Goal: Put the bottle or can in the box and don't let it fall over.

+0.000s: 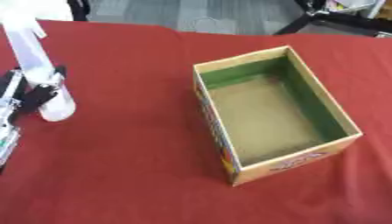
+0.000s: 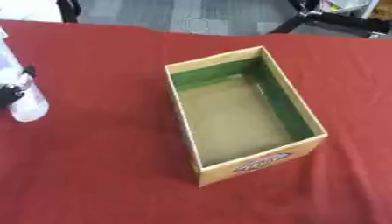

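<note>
A tall white bottle point(image 1: 38, 65) stands at the far left of the red table, leaning slightly, with its base point(image 1: 57, 109) down by the cloth. I cannot tell whether the base touches the cloth. My left hand point(image 1: 34, 94) comes in from the left edge, and its black fingers are curled round the lower part of the bottle. An open cardboard box point(image 2: 260, 164) with green inner walls and a brown floor lies to the right of centre. It is empty and well apart from the bottle. My right hand shows in no view.
The red cloth point(image 1: 130, 166) covers the whole table. Beyond the far edge are grey floor point(image 1: 191, 13) and black stand legs point(image 2: 329, 19) at the top right. A broad strip of bare cloth separates the bottle from the box.
</note>
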Controlling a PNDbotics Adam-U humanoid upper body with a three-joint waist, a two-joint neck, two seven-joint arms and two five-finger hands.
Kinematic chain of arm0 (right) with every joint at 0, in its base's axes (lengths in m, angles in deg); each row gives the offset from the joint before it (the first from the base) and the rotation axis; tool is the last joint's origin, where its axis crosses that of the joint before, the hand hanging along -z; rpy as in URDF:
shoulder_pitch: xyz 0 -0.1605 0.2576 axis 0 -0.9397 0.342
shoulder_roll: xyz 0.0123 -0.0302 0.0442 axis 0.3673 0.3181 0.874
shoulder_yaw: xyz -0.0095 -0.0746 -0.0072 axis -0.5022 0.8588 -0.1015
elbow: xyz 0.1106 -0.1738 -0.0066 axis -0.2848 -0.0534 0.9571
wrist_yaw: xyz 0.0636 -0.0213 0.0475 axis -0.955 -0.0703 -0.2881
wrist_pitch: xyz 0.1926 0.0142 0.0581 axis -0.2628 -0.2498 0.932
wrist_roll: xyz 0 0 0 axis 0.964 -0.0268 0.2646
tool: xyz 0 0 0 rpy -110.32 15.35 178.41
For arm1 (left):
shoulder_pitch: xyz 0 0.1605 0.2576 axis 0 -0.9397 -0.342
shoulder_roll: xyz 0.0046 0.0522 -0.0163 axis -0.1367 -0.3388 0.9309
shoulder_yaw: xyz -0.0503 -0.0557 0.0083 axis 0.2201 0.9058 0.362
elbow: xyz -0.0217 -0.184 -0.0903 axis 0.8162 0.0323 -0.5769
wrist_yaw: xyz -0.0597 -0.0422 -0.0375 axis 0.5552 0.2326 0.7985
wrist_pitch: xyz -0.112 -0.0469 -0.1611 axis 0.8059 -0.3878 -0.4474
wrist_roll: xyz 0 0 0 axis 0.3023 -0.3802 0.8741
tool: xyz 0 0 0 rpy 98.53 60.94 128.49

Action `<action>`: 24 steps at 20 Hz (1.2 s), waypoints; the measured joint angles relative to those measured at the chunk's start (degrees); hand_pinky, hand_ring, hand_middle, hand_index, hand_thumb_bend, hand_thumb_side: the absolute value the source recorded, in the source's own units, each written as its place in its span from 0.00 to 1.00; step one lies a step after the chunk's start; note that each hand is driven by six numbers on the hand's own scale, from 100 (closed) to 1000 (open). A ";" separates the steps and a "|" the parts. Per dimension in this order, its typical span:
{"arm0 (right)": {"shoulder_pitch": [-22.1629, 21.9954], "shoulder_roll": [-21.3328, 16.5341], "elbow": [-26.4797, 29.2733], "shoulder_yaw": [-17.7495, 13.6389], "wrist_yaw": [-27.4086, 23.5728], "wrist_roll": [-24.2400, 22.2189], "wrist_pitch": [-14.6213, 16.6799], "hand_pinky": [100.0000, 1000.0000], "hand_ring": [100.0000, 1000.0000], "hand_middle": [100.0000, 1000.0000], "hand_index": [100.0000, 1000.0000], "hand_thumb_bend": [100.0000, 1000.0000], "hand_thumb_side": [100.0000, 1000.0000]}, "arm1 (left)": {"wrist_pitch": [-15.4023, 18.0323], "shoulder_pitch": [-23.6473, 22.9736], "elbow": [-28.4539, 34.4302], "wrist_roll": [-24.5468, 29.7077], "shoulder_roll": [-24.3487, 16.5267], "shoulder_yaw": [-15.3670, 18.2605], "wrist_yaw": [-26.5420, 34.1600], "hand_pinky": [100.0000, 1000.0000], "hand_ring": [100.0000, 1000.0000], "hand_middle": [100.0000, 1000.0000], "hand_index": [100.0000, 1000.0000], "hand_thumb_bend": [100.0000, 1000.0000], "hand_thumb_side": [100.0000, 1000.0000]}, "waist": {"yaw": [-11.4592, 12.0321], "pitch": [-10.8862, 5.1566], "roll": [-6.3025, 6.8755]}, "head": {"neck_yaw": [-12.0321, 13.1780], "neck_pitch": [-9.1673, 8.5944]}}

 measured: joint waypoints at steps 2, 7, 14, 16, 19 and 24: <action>-0.01 0.00 0.00 -0.02 -0.11 0.08 -0.04 0.53 0.62 0.73 0.74 0.00 0.79 | 0.05 -0.02 0.11 -0.02 0.05 -0.05 0.14 1.00 1.00 0.22 0.02 0.00 0.53 | -0.01 -0.03 0.09 | -0.12 0.00; -0.04 -0.01 0.00 -0.18 -0.18 0.14 -0.04 0.53 0.62 0.73 0.74 0.00 0.79 | 0.40 -0.03 1.99 0.07 0.26 -0.05 1.35 1.00 1.00 0.21 0.02 0.00 0.53 | -0.01 -0.15 0.15 | -0.23 0.03; -0.50 -0.10 0.00 -0.32 -0.61 0.31 0.16 0.53 0.62 0.73 0.74 0.00 0.79 | 1.12 1.35 8.02 -0.65 0.26 -0.07 2.93 1.00 1.00 0.21 0.02 0.00 0.53 | 0.02 -0.66 0.21 | -0.28 0.53; -0.52 -0.25 0.00 -0.32 -0.68 0.33 0.23 0.53 0.62 0.73 0.74 0.00 0.78 | 1.14 2.41 10.32 -0.63 0.26 -0.39 3.98 1.00 1.00 0.20 0.02 0.00 0.52 | 0.08 -0.82 0.35 | -0.43 0.74; -0.56 -0.78 0.00 -0.32 -1.12 0.21 0.38 0.53 0.62 0.73 0.74 0.00 0.78 | 1.02 4.70 13.82 -0.31 0.50 -1.30 5.73 1.00 1.00 0.20 0.02 0.00 0.53 | 0.18 -1.21 0.69 | -1.00 1.09; -0.52 -2.09 0.00 -0.30 -1.82 -0.21 0.74 0.53 0.62 0.73 0.74 0.00 0.78 | -0.08 9.26 18.34 1.94 3.24 -4.43 9.13 1.00 1.00 0.22 0.02 0.00 0.53 | -0.33 -2.13 1.52 | -2.50 1.98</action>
